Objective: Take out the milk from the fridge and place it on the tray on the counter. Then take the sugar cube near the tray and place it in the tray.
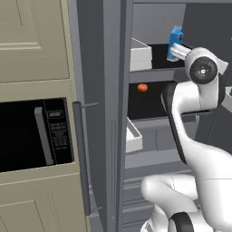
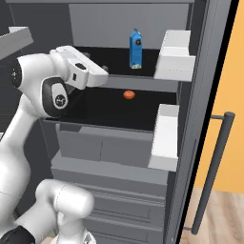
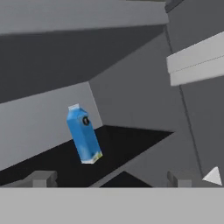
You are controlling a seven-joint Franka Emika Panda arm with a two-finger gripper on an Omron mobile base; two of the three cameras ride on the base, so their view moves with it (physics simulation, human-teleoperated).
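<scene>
With the fridge [image 2: 200, 71] door swung wide, the milk [image 2: 136, 49] stands upright on the upper dark shelf [image 2: 114, 59], toward the back, clear of the white door bins [image 2: 175, 56]. A small orange round item [image 2: 129, 95] lies on the shelf below and is no part of the job. Its jaws spread wide and empty, the gripper [image 3: 109, 177] is raised to the level of the upper shelf and points at the carton from the shelf's front edge, so the fingers can pass either side of it. Judging by the gap, the reach is underway and the grasp not yet made.
</scene>
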